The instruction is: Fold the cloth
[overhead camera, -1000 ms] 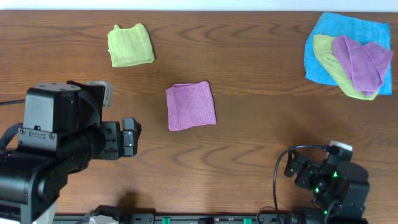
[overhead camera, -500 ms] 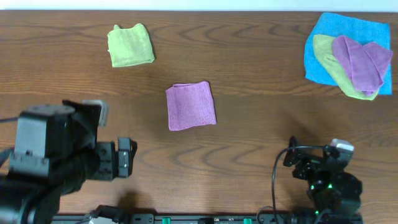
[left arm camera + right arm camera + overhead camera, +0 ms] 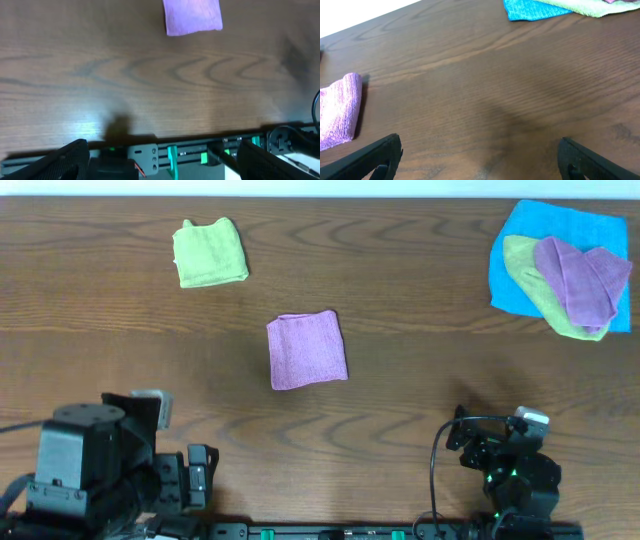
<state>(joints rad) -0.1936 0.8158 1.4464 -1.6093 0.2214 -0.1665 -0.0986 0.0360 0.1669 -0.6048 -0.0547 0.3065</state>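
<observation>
Back comes the left gripper (image 3: 162, 157), sinking toward the near edge of the table (image 3: 420, 390), and the right gripper (image 3: 479, 152) slips lower too. On the left, the fingers are spread wide with nothing between them. On the right it's the same, fingers well apart over bare wood. The cloth (image 3: 307, 350) sits mid-table, lilac, folded into a neat rectangle, well clear of both grippers. Far left lies a folded green cloth (image 3: 210, 252). In the far right corner, a blue cloth (image 3: 515, 230) carries a lime-green cloth (image 3: 525, 275) and a crumpled purple cloth (image 3: 580, 275).
</observation>
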